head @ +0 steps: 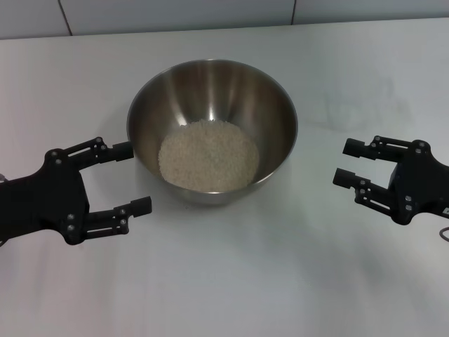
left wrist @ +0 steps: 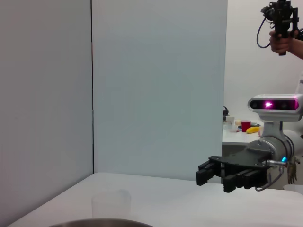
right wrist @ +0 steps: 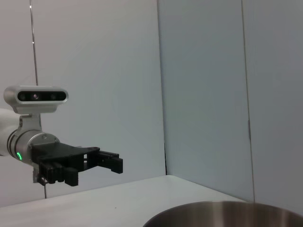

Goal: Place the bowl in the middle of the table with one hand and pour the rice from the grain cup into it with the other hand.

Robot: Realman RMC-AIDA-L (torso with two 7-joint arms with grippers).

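Observation:
The steel bowl (head: 210, 91) stands in the middle of the white table (head: 231, 281), with a pale heap of rice (head: 208, 156) in its bottom. My left gripper (head: 133, 177) is open and empty just left of the bowl, not touching it. My right gripper (head: 344, 161) is open and empty to the bowl's right, a short way off. The clear grain cup (left wrist: 111, 203) stands upright and looks empty beyond the bowl's rim (left wrist: 94, 222); in the head view it is only a faint outline (head: 368, 104) at the back right.
Grey wall panels (head: 175, 14) run along the table's far edge. The right wrist view shows the bowl's rim (right wrist: 227, 213) and the left gripper (right wrist: 99, 171) beyond it. The left wrist view shows the right gripper (left wrist: 215, 179) and a person (left wrist: 284, 38) far behind.

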